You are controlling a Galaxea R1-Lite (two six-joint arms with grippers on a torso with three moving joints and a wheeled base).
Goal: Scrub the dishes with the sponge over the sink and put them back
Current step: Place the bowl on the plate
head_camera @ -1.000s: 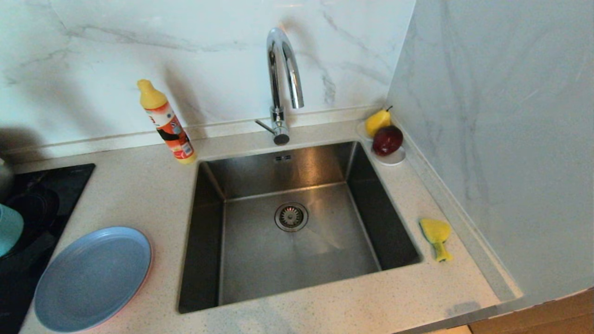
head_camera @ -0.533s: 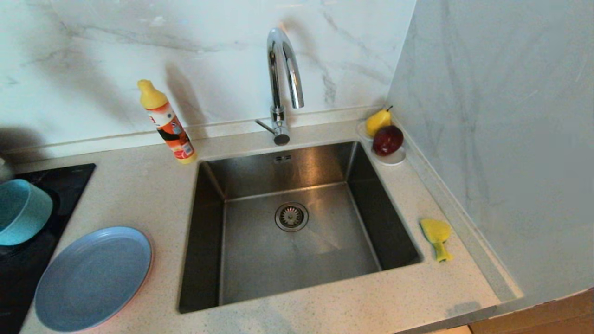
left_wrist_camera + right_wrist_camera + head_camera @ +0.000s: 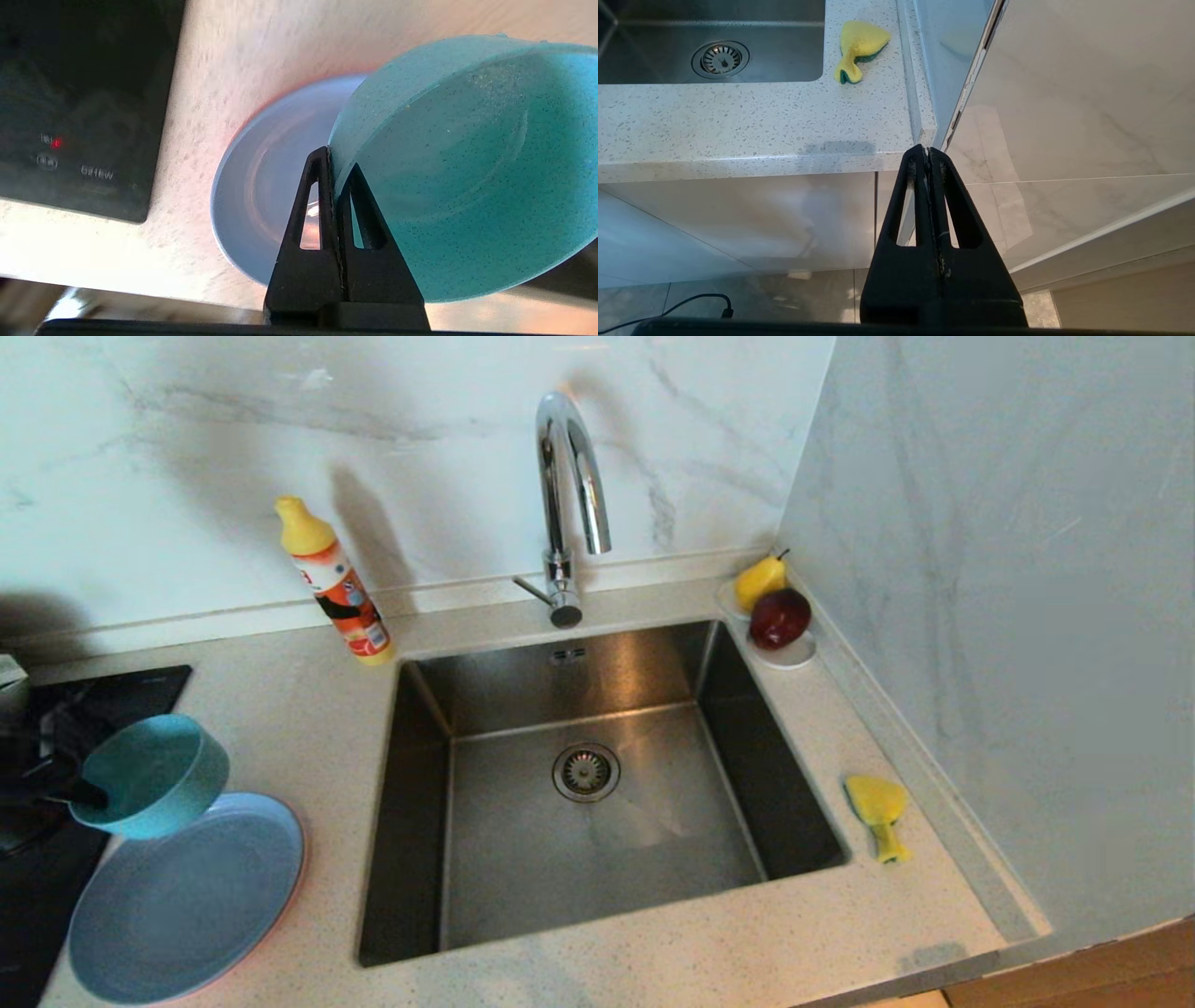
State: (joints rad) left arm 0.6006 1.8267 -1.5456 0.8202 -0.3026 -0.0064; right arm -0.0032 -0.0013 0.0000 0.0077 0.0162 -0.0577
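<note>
The bowl (image 3: 154, 773) hangs in the air at the far left, above the back edge of the blue plate (image 3: 187, 896) and in front of the black stovetop (image 3: 56, 775), well apart from the sink (image 3: 579, 803). It is tilted, its mouth facing mostly up and its base mostly down. The gripper's fingers (image 3: 310, 219) are closed on the bowl's rim, one inside, one outside.

To do this carry well, I would keep the pinch firm and the bowl high enough to clear the plate's edge, then set it down on the plate before any scrubbing. A pink edge peeks under the blue plate, probably a second plate. The sponge (image 3: 878, 812) lies on the table right of the sink, its narrow end pointing to the front edge. The right gripper (image 3: 929, 158) hangs parked just out past that front edge, fingers shut on nothing.
</note>
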